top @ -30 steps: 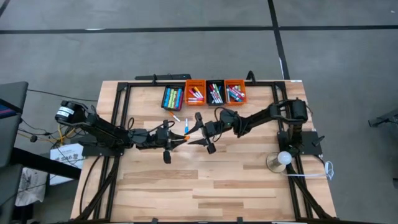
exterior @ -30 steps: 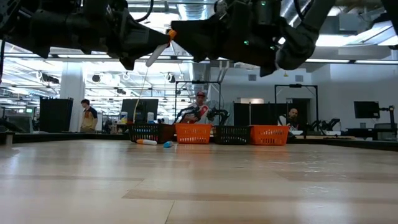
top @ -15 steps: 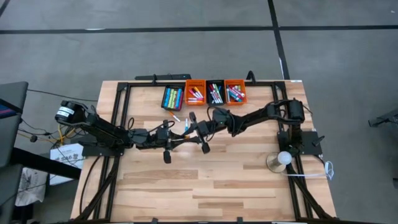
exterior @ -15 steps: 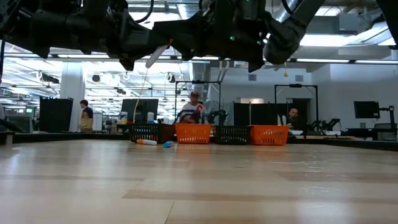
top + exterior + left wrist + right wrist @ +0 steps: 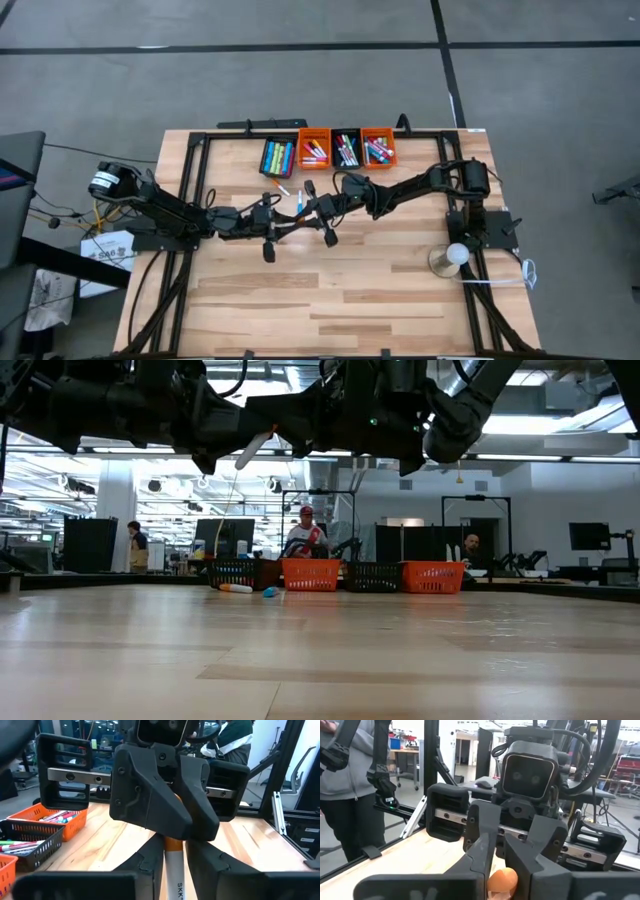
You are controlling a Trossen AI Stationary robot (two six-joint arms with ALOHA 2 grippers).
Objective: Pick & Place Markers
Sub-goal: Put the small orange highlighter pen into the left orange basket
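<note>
Midway above the pale wooden surface, the left hand and right hand meet nose to nose, both clamped on one white, orange-capped marker. Two loose markers lie just before the row of orange and black plastic bins.

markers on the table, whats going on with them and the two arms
The two arms meet above the middle of the table. The left gripper is shut on a white marker with an orange cap, and the right gripper closes around its capped end. Two loose markers lie near the four bins of sorted markers.
</note>
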